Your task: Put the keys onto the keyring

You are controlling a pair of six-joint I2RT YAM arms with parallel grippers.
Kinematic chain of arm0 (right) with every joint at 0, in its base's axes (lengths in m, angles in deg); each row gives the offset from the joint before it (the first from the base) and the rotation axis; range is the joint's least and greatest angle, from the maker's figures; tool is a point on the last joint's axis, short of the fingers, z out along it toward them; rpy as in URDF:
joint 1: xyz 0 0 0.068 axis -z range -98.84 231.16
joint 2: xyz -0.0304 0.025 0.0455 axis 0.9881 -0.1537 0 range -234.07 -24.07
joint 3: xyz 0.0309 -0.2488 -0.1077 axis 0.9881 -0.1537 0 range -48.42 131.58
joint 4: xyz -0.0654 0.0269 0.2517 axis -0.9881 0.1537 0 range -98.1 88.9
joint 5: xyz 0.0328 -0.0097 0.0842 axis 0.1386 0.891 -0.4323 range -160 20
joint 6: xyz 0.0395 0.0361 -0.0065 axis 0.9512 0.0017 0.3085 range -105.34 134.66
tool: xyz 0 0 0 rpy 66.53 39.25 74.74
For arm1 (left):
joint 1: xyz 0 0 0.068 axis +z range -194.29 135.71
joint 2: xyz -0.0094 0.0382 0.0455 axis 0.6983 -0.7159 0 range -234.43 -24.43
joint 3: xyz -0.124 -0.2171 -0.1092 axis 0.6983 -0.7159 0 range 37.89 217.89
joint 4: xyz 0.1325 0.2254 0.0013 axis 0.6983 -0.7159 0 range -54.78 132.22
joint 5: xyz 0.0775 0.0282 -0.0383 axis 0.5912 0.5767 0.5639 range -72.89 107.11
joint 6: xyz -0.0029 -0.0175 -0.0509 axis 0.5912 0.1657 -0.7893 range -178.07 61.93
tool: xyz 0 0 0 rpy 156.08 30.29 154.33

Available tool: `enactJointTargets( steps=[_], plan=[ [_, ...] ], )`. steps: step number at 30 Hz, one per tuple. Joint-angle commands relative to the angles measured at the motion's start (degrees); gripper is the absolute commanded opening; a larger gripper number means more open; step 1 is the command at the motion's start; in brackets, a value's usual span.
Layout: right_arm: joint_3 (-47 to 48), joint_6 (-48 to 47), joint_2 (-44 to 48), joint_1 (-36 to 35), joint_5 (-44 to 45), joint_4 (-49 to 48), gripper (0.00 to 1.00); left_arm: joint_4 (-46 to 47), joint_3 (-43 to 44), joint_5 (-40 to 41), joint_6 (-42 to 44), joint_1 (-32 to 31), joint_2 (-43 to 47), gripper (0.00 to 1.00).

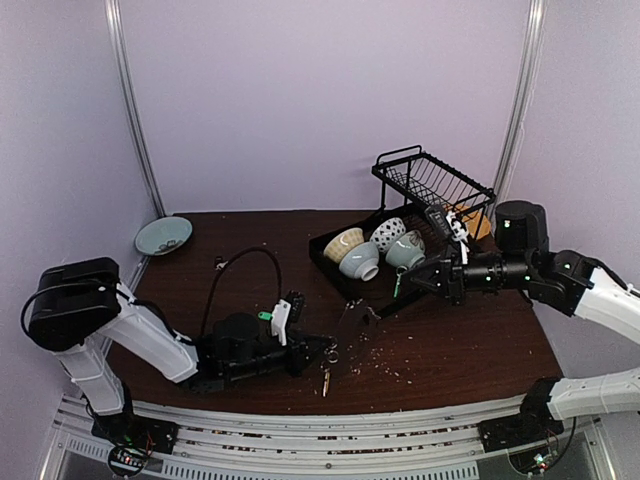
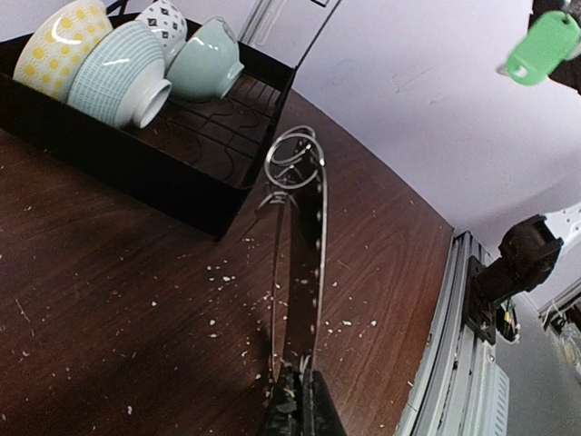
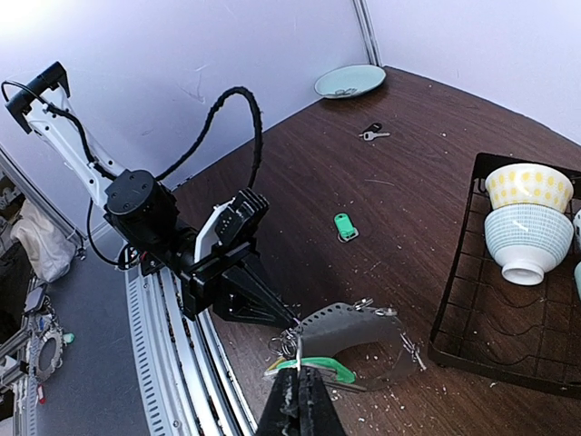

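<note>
Reaching low across the near side of the table (image 1: 450, 350), the left gripper (image 2: 292, 386) has its fingers clenched on the keyring (image 2: 304, 209). The ring is a thin grey metal loop that the left wrist camera sees almost edge-on. It is held up off the wood at the near centre, just on the near side of the black dish rack (image 1: 325, 262), and small split rings cluster at its far end.

From the right, the right gripper (image 3: 298, 395) is pinched tight on a green-headed key (image 2: 543, 45). That key hangs in the air to the right of the ring and apart from it.

A second green-tagged key (image 3: 343, 225) lies loose on the table, on the far side of the left arm. One small plain key rests further off towards the far left, near a pale green plate (image 1: 163, 236). Several bowls (image 1: 358, 262) sit tipped on their sides in the rack.
</note>
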Motion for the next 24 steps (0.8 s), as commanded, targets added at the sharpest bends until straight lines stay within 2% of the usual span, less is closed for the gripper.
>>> enactJointTargets(
  steps=[1,5,9,16,20,24],
  plan=[
    [-0.1,0.1,-1.9,-0.2,0.4,-1.3,0.0,-14.6,3.9,-6.0,7.2,-0.3,3.7,0.0],
    [-0.5,-0.2,-4.0,-0.4,0.0,-2.1,0.0,-26.7,8.6,-7.9,15.1,-0.3,5.6,0.0],
    [-0.4,-0.8,-5.7,-0.6,-0.2,-2.6,0.0,-37.1,11.7,-7.4,18.8,-0.3,6.6,0.0],
    [-0.7,-1.7,-8.1,-0.8,-0.6,-3.7,0.0,-59.0,22.3,-7.6,24.3,-0.3,8.3,0.0],
    [-0.7,-2.4,-9.2,-0.8,-0.5,-4.3,0.0,-62.8,25.6,-12.7,24.5,-0.3,8.6,0.0],
    [-0.1,-3.3,-10.0,-0.8,-0.1,-4.0,0.0,-60.9,25.7,-15.3,24.3,-0.3,11.3,0.0]
  ],
)
